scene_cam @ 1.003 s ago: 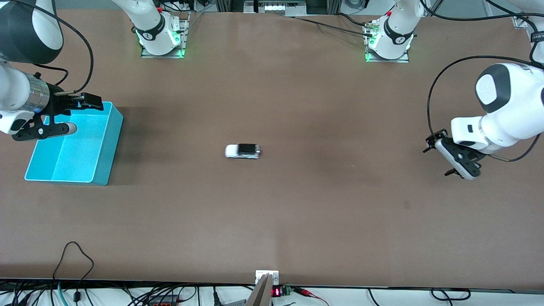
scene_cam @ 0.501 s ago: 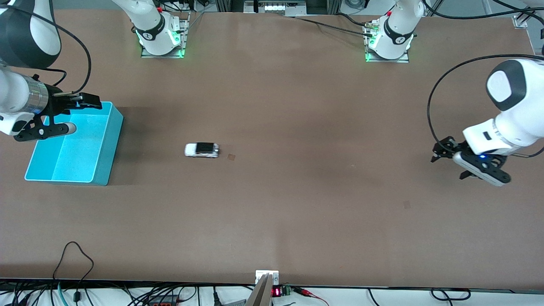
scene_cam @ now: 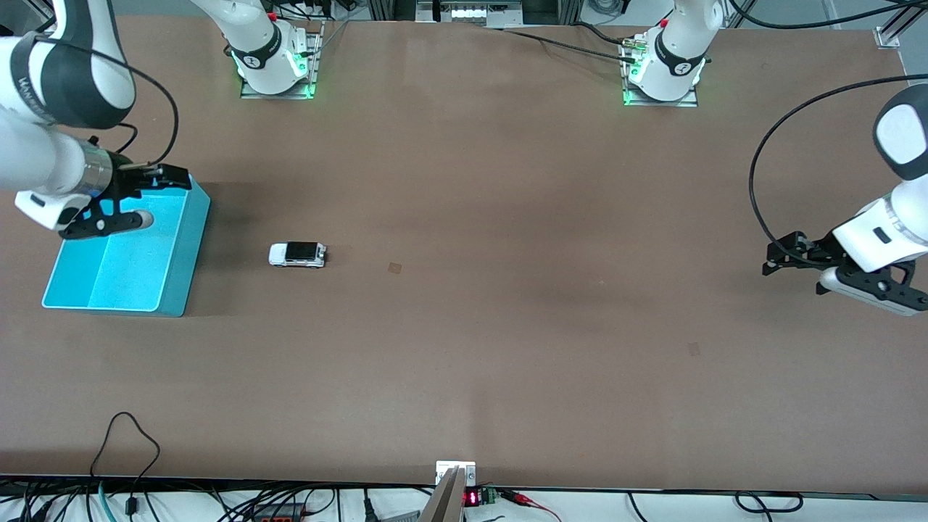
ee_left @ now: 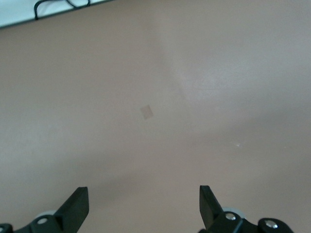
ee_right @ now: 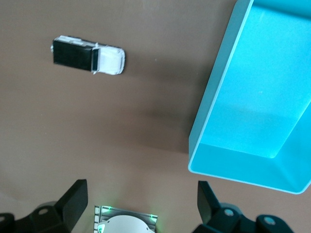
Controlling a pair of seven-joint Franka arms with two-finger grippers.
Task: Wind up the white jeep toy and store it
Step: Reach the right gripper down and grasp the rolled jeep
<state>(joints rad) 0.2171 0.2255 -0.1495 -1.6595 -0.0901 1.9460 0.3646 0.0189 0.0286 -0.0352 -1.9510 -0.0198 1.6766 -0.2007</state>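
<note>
Your white jeep toy sits loose beside bin, not stored. Left gripper & right gripper both spread, empty.

The turquoise bin runs off the right wrist view's edge, the right gripper covers part of its rim in the front view, and the left gripper is plainly open there.

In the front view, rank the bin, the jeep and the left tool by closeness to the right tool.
1. Bin: directly under the right tool.
2. Jeep: on the table beside the bin.
3. Left tool: at the left arm's end of the table.
</note>
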